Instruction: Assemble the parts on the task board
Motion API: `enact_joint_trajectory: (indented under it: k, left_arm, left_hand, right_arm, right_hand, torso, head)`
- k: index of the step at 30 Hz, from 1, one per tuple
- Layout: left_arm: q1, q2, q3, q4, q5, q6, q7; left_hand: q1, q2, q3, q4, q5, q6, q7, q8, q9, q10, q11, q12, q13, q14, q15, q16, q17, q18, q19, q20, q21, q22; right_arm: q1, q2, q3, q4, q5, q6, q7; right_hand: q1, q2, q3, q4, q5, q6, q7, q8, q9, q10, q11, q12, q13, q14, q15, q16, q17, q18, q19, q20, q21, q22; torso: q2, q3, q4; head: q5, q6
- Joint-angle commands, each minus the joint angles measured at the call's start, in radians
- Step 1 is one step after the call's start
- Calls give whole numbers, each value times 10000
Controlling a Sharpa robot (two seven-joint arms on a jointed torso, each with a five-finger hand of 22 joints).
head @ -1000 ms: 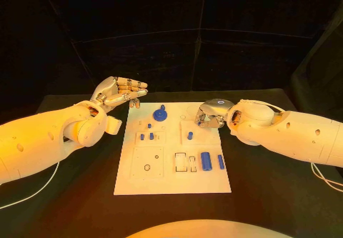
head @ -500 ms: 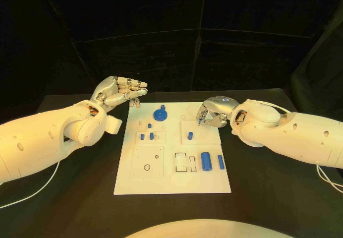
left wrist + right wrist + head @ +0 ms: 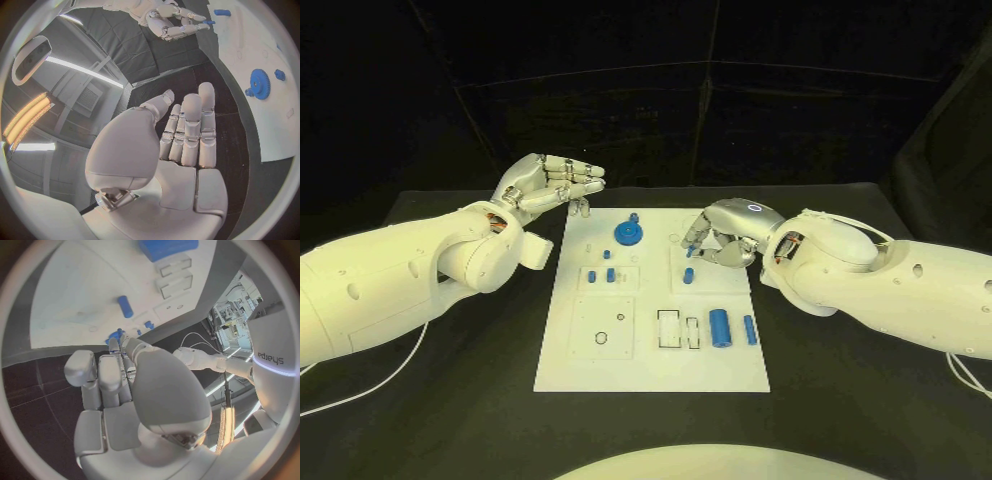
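Blue, upright, the small peg (image 3: 689,270) stands on the task board (image 3: 653,370) at about seven o'clock from the right robot hand (image 3: 721,240), just beside its curled fingertips, which hold another small blue part. The left robot hand (image 3: 548,186), fingers loosely curled and empty, hovers off the board's far-left corner, well farther away.

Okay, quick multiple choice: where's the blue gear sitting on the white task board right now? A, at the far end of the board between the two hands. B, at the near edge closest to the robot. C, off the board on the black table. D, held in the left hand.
A: the blue gear lies at the far end of the task board, between the left hand and the right hand, touched by neither.
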Motion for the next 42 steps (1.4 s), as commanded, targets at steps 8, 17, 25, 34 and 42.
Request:
enact_joint_trajectory:
  k: [8,17,25,34,42]
  left_arm:
    - [12,87,9,27,306,17,87]
    - [12,171,10,74,324,25,104]
    - [12,203,10,108,326,41,110]
    - [10,226,10,98,326,73,109]
    - [4,240,10,83,326,113,99]
  left_hand:
    - [-65,63,-70,4,-32,-69,-15,-37,-9,-62,11,67,-7,-42,13,-26,-13,56,-25,47,-62,-8]
    - [-62,68,-77,3,-31,-83,-11,-38,-9,-79,15,71,-6,-30,17,-7,17,56,-21,50,-67,-13]
    - [-62,69,-78,3,-31,-85,-10,-38,-9,-81,16,72,-6,-24,17,3,34,56,-20,50,-68,-14]
    - [-86,73,-110,18,-34,-105,-1,-33,-5,-107,26,88,-3,-25,26,2,14,55,-13,59,-79,-25]
    - [-94,74,-121,23,-35,-111,1,-31,-4,-116,28,93,-2,-24,29,6,15,54,-11,62,-83,-28]
  right_arm:
    - [-1,935,-2,143,399,-149,372]
    - [-735,1806,-7,-304,-132,227,501]
    - [-1104,2233,-6,-669,-587,523,477]
    - [-1238,2404,-6,-753,-822,606,411]
    - [-1296,2528,-6,-811,-1104,596,358]
  right_hand:
    - [-141,17,138,-44,2,6,69,-26,-14,41,14,-45,-8,282,-20,65,7,-72,-12,51,50,11]
    - [-190,-25,216,-101,20,-32,84,-40,-20,13,27,-53,-10,283,-12,80,14,-73,-12,56,56,18]
    - [-218,-34,257,-124,20,-48,92,-41,-21,-2,35,-56,-11,286,-6,99,32,-74,-11,60,59,22]
    - [-218,-34,257,-124,20,-48,92,-41,-21,-2,35,-56,-11,286,-6,99,32,-74,-11,60,59,22]
    - [-239,-43,285,-142,21,-60,97,-42,-22,-10,41,-56,-10,290,-3,113,44,-76,-7,63,65,30]
  torso:
    - [13,-9,8]
    - [4,-3,-1]
    - [-1,-12,-4]
    - [6,-7,-6]
    - [15,-7,12]
  head:
    - [601,-216]
    - [1080,-292]
    - [1239,-376]
    - [1344,-442]
    - [1351,-475]
